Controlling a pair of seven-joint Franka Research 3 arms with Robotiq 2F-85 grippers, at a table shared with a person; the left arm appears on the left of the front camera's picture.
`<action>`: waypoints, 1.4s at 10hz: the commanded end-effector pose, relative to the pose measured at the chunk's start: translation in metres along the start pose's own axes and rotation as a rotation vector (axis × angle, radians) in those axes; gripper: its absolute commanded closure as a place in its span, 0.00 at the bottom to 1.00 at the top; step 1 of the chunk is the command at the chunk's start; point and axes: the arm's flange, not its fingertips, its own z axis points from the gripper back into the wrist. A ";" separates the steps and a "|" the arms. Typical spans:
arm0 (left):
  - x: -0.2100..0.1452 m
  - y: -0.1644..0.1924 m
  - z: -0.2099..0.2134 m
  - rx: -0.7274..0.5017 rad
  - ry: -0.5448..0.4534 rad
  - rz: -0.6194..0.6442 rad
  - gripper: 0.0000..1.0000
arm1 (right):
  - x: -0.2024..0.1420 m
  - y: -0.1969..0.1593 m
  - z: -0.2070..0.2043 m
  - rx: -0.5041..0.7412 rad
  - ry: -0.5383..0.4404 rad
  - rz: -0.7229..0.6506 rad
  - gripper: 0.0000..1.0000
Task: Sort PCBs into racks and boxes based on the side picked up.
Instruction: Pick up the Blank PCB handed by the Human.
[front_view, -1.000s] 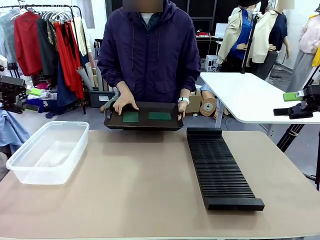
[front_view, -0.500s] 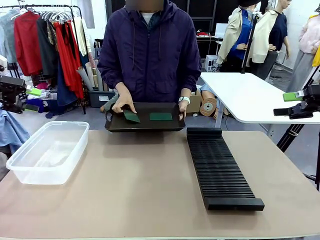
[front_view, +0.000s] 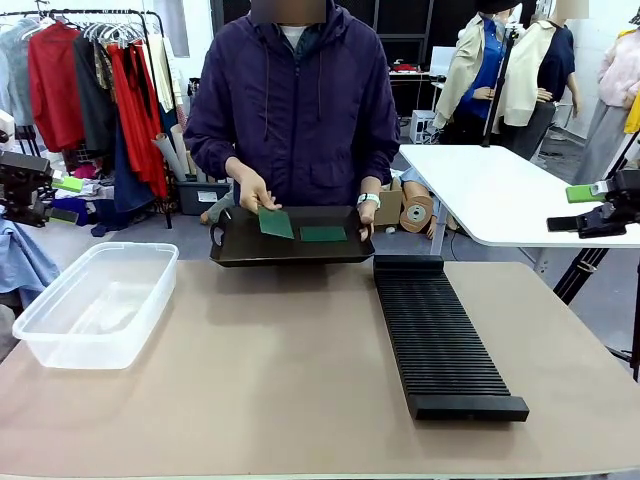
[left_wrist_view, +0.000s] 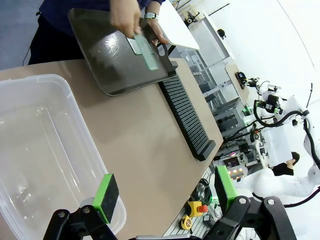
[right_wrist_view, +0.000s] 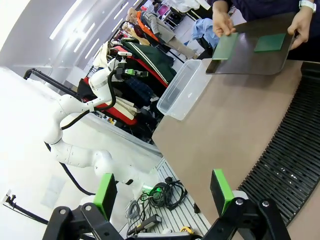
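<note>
The left end effector (left_wrist_view: 165, 194) hangs with its green-padded fingers spread wide and nothing between them, close by the clear tub (left_wrist_view: 30, 140). The right end effector (right_wrist_view: 163, 194) is likewise spread and empty, off to the side of the slotted black rack (right_wrist_view: 295, 145). Farther out, at the far edge of the surface (front_view: 280, 370), a person steadies a black tray (front_view: 240, 250) with one hand (front_view: 367, 212). The other hand (front_view: 250, 190) tilts one PCB (front_view: 276, 222) up by its edge, while a second PCB (front_view: 322, 233) lies flat in the tray. The boards look thin, stiff and light, with slick faces. A pinch across both faces near a free edge, clear of the person's fingers, would probably suit, since hard squeezing or twisting could flex or scratch them.
</note>
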 end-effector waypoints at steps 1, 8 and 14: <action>0.000 -0.001 0.001 0.001 0.002 0.003 0.00 | 0.003 0.002 0.000 0.003 -0.013 -0.003 0.00; 0.000 -0.001 0.001 0.001 0.002 0.003 0.00 | 0.003 0.002 0.000 0.003 -0.013 -0.003 0.00; 0.007 0.009 -0.023 -0.044 -0.005 0.009 0.00 | 0.003 0.002 0.000 0.003 -0.013 -0.003 0.00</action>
